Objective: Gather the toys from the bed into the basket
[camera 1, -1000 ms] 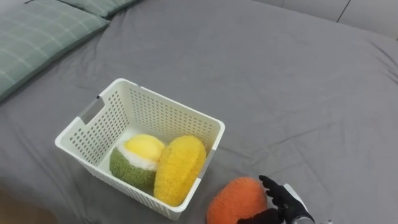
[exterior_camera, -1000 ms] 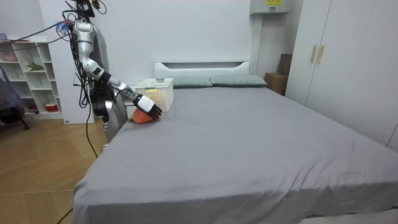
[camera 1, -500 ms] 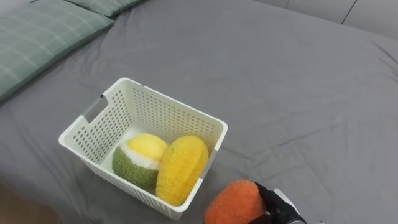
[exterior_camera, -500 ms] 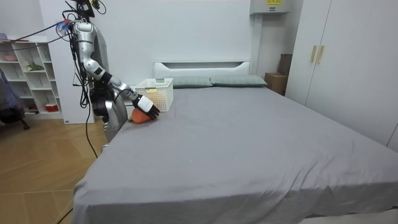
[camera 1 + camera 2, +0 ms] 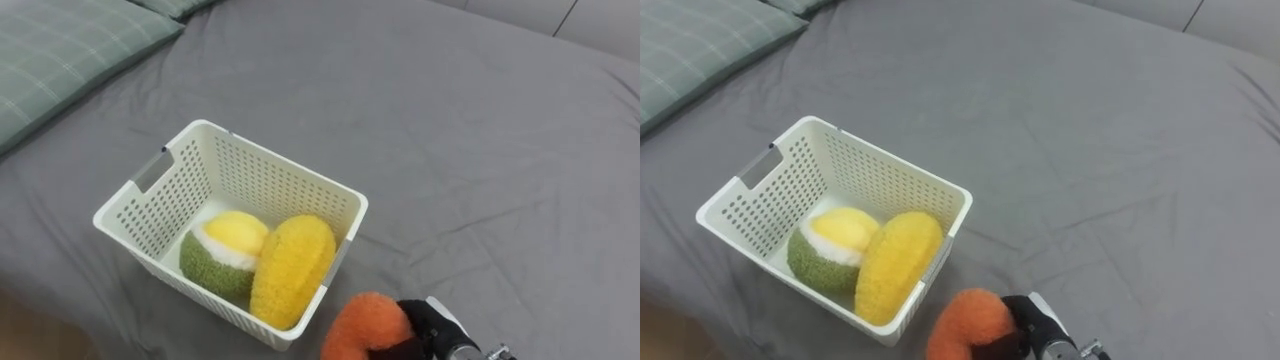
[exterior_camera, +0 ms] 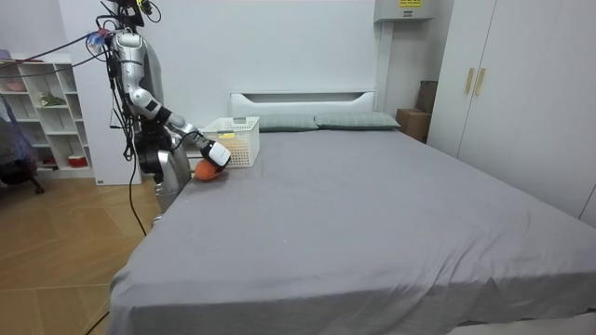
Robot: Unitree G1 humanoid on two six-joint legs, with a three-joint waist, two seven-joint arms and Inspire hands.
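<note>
You have the grey bed (image 5: 480, 130) spread before you, with a green checked pillow (image 5: 60, 50) in the far left corner. The white basket (image 5: 150, 205) sits on the cover to the left of centre. Its long axis runs from the handle end at the left across to the short wall at the right. Inside it, a tall yellow toy (image 5: 292, 268) leans against that right wall, and a green-and-yellow toy (image 5: 220, 255) touches it on its left. The bare floor of the basket shows at the far, handle side. The orange toy (image 5: 355, 325) lies at the near edge of your view, just outside the basket's near right corner. Your right hand (image 5: 425, 325) is on the toy's right side with its dark fingers curled round it. I cannot tell whether the toy is clear of the cover. So the basket lies up and to the left of that hand. To my mind the move is a lift and a carry leftward over the right wall. The yellow toy stands directly behind that wall, so aim past it toward the bare floor.
</note>
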